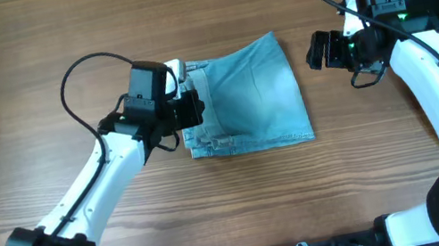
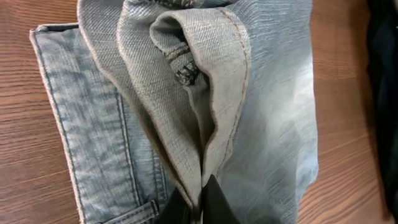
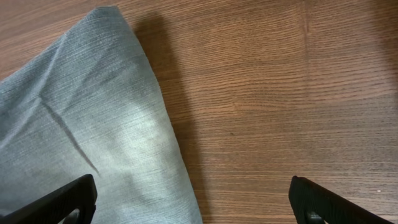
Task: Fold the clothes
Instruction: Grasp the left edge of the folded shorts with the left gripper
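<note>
Overhead showed the denim garment (image 1: pixel 246 96) mid-table between your left gripper (image 1: pixel 188 110) and right gripper (image 1: pixel 318 49). Left wrist: jaws pinched a raised fold of it (a shallow bite, seemingly), so you needed a low, slow carry. Right wrist: jaws stood wide, empty, beside the denim garment.

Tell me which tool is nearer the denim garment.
Left. The left tool is shut on a fold of the denim garment; the right tool hangs open beside it, apart.
</note>
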Robot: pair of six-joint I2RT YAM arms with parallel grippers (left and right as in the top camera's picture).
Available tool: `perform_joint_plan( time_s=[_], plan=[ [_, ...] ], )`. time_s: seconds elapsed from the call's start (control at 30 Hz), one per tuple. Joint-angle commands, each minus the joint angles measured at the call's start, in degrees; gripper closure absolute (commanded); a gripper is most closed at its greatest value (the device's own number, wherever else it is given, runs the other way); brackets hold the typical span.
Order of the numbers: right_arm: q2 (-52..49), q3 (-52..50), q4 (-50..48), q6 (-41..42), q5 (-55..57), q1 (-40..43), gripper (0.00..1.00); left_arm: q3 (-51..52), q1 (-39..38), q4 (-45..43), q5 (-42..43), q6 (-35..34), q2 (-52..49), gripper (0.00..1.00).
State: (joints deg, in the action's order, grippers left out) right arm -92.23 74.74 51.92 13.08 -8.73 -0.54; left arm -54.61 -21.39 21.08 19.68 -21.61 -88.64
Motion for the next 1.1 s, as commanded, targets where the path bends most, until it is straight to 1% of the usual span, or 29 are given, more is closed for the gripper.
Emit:
perform_joint_plan(
  time_s=[0.0,0.03,0.07,0.1,0.13,0.17,0.2,0.27,0.4,0.53,0.57,0.63,0.7,0.73,0.77,0.8,0.83,0.87,0.9,0.93,1.0,1.07],
  plan=[
    [0.83,0.68,0.35,-0.92,0.09,0.13,0.00,-1.01,-0.04,-0.44,-1.79,-0.31,-1.40,0.96],
    [0.83,0.68,0.46,-0.92,0.09,0.13,0.00,-1.01,-0.04,-0.42,-1.81,-0.28,-1.44,0.95],
    [0.83,0.68,0.48,-0.90,0.09,0.13,0.00,-1.01,-0.04,-0.42,-1.81,-0.31,-1.49,0.86],
    [0.83,0.68,0.50,-0.92,0.09,0.13,0.00,-1.01,-0.04,-0.42,-1.81,-0.28,-1.49,0.72],
    [0.83,0.68,0.66,-0.90,0.07,0.13,0.00,-1.01,-0.04,-0.42,-2.03,-0.31,-1.49,0.62],
    [0.83,0.68,0.70,-0.87,-0.15,0.13,0.00,-1.01,-0.04,-0.42,-2.47,-0.31,-1.49,0.57],
    [0.83,0.68,0.72,-0.85,-0.35,0.13,0.00,-1.01,-0.04,-0.39,-2.69,-0.28,-1.49,0.47],
    [0.83,0.68,0.81,-0.35,-0.37,0.13,0.00,-1.01,-0.04,-0.42,-3.08,-0.31,-1.49,0.41],
    [0.83,0.68,0.48,0.59,-2.10,0.13,0.00,-1.03,-0.02,-0.42,-6.47,-0.28,-1.27,0.41],
    [0.83,0.68,0.22,0.55,-3.58,0.13,0.00,-1.03,-0.04,-0.46,-6.49,-0.28,1.42,0.33],
    [0.83,0.68,0.00,0.46,-4.02,0.13,0.00,-1.03,-0.11,-0.48,-6.47,-0.31,2.82,0.33],
    [0.83,0.68,-0.92,0.42,-5.57,0.13,0.01,-1.03,-0.90,-1.16,-5.60,-0.33,5.29,0.45],
    [0.83,0.68,-2.14,0.42,-8.13,0.13,0.02,-1.03,-2.05,-2.12,-3.19,-0.39,5.84,0.48],
    [0.83,0.68,-2.54,0.44,-9.57,0.13,0.07,-1.03,-2.60,-2.19,-2.34,-0.98,5.62,0.49],
    [0.83,0.68,-2.93,0.44,-11.13,0.13,0.16,-1.03,-3.41,-2.19,-2.34,-1.62,4.63,0.48],
    [0.83,0.68,-3.21,0.44,-12.07,0.13,0.26,-1.03,-3.96,-2.27,-2.36,-1.62,3.76,0.48],
    [0.83,0.68,-3.52,0.46,-12.37,0.13,0.39,-1.03,-4.59,-2.73,-1.90,-1.77,2.19,0.47],
    [0.83,0.68,-3.69,0.46,-12.35,0.13,0.48,-1.03,-4.94,-3.41,-0.52,-1.86,0.68,0.47],
    [0.83,0.68,-3.72,0.46,-12.35,0.13,0.53,-1.03,-5.16,-4.24,1.29,-1.88,-0.94,0.50],
    [0.81,0.68,-3.69,0.46,-12.35,0.13,0.56,-1.03,-5.20,-4.87,2.47,-2.10,-2.12,0.56],
    [0.81,0.68,-3.69,0.46,-12.35,0.13,0.57,-1.03,-5.20,-5.86,3.37,-3.32,-4.55,0.67],
    [0.76,0.68,-3.74,0.46,-12.33,0.13,0.57,-1.03,-5.20,-6.27,3.87,-3.30,-6.32,0.75]
  ],
)
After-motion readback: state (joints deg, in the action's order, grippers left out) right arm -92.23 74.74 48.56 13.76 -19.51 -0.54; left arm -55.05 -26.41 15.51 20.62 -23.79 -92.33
